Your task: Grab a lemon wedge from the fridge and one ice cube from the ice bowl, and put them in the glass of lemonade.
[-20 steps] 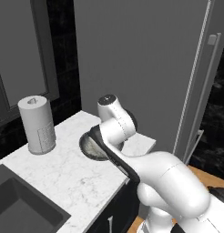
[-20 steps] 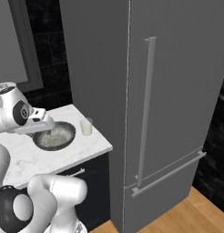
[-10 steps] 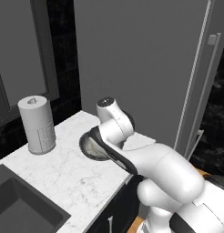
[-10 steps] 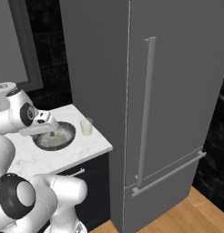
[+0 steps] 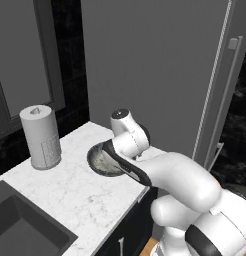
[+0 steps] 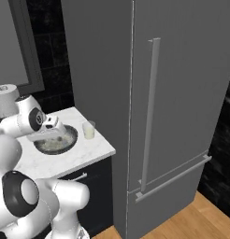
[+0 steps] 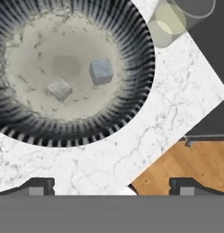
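Observation:
The ice bowl (image 7: 132, 98), dark and ribbed outside and pale and speckled inside, holds two ice cubes (image 7: 101, 71). My gripper (image 7: 112, 186) hangs open above the bowl's rim and the marble beside it, with nothing between its fingertips (image 7: 38, 185). From the right base view the gripper (image 6: 53, 135) hovers over the ice bowl (image 6: 70, 140). The glass of lemonade (image 6: 89, 130) stands just right of the bowl, and the glass (image 7: 170, 20) is also near the counter's corner. The fridge (image 6: 182, 93) is shut, so the lemon wedge is hidden. My arm covers part of the bowl (image 5: 97, 161).
A white paper-towel roll (image 5: 41, 137) stands at the counter's back left, and a dark sink (image 5: 20, 225) is sunk in at the near left. The counter (image 6: 96, 149) ends just right of the glass, beside the fridge's side panel. Wood floor (image 7: 186, 164) lies below.
The hand has crept slightly right over the bowl and the arm's elbow has swung a little. The jaws have stayed open and nothing was taken hold of.

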### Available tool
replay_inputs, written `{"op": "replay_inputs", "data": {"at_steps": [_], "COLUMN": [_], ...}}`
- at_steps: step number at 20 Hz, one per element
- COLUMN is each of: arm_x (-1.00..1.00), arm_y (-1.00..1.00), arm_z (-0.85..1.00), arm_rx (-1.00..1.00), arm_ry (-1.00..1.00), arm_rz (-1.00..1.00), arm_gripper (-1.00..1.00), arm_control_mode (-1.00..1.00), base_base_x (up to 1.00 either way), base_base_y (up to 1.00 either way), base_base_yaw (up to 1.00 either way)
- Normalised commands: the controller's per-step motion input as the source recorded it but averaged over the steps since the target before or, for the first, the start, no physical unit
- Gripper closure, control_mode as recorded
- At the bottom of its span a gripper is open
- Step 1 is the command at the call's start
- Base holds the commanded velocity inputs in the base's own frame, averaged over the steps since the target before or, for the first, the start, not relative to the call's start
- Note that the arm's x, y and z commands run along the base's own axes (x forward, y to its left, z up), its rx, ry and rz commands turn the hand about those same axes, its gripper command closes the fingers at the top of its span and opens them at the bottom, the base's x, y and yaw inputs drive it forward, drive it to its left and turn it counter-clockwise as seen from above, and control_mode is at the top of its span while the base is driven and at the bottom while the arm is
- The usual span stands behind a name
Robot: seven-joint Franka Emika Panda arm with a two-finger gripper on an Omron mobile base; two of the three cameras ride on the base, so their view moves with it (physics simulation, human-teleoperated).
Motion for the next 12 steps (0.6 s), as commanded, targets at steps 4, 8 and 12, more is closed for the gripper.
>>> {"op": "replay_inputs", "data": {"at_steps": [4, 8, 12], "arm_x": [0.36, 0.41, 0.43], "arm_y": [-0.19, -0.01, 0.02], "arm_z": [-0.29, -0.2, -0.17], "arm_rx": [0.0, 0.01, 0.0], "arm_ry": [0.0, 0.03, 0.04], "arm_rz": [0.02, 0.0, 0.0], "arm_gripper": [-1.0, -1.0, -1.0], "arm_control_mode": [-1.0, -1.0, -1.0], "base_base_x": [0.0, 0.0, 0.0], "base_base_y": [0.0, 0.0, 0.0], "base_base_yaw": [0.0, 0.0, 0.0]}}
